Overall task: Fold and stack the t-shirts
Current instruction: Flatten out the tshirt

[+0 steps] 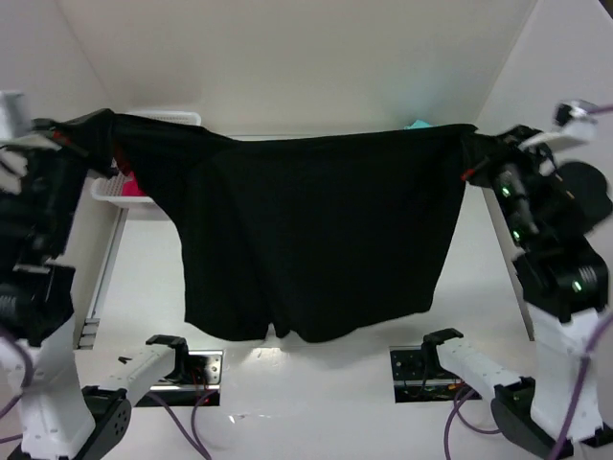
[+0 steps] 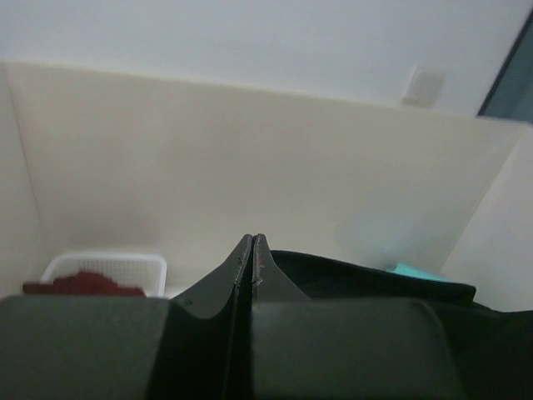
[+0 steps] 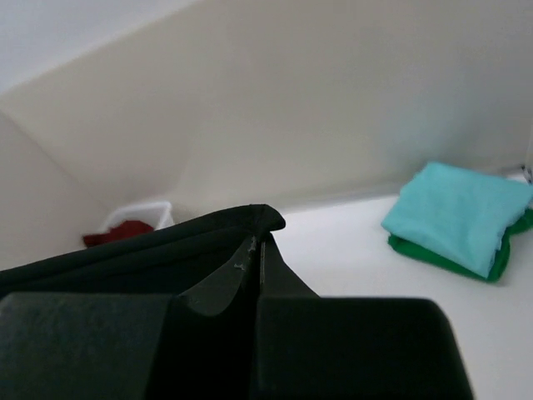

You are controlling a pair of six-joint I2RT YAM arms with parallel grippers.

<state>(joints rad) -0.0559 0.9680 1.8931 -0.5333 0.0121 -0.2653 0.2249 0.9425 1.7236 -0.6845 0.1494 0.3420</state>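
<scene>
We hold the big black t-shirt (image 1: pixel 306 230) up in the air, spread wide across the middle of the top view. Our left claw (image 1: pixel 75 136), at the upper left, is pinched tight on one top corner. Our right claw (image 1: pixel 471 158), at the upper right, is pinched tight on the other.

The shirt hangs down loose. We cannot tell if its bottom edge touches the table (image 1: pixel 479 307). We think it is soft, light and floppy, so it will droop and bunch up if one corner slips. The top corners look like the best places to hold.

A teal shirt (image 3: pixel 454 212) lies folded on a dark green shirt (image 3: pixel 441 257) at the right of the right wrist view. A maroon shirt (image 2: pixel 83 286) sits in the white basket (image 2: pixel 104 265) at the lower left of the left wrist view.
</scene>
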